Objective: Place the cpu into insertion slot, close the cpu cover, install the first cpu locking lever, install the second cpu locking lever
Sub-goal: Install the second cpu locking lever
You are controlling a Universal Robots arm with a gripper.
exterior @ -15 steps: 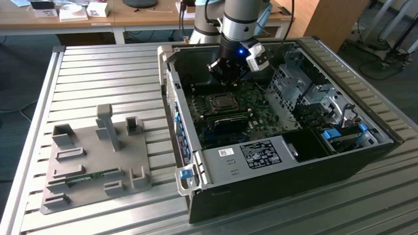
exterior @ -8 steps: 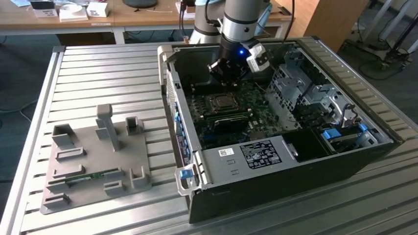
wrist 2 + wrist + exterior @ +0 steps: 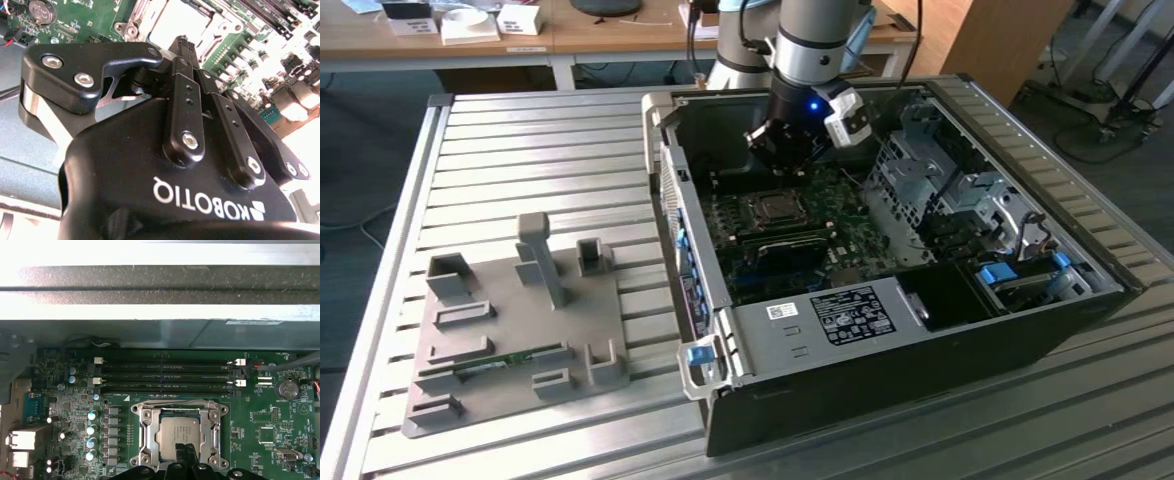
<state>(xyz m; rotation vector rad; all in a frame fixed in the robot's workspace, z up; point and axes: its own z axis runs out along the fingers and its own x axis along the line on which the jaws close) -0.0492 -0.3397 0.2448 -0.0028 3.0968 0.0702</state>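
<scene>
The cpu point(image 3: 180, 432), a silver square chip, lies flat in the insertion slot point(image 3: 136, 410) on the green motherboard. The cpu cover point(image 3: 146, 432) is folded down as a metal frame around it, with the chip showing through its window. A thin wire lever point(image 3: 180, 402) runs along the socket's edge by the memory slots. My gripper point(image 3: 187, 452) is shut with nothing in it, its black tips just above the chip's near edge. In the second wrist view the gripper point(image 3: 182, 42) points at the bright cpu point(image 3: 170, 25). In the exterior view the gripper point(image 3: 787, 158) hangs inside the open case above the cpu point(image 3: 777, 207).
Long black memory slots point(image 3: 165, 375) lie beside the socket. The case wall point(image 3: 670, 200) stands at the exterior view's left and a metal drive cage point(image 3: 947, 190) at its right. A grey fixture point(image 3: 520, 320) with a green module sits on the slatted table.
</scene>
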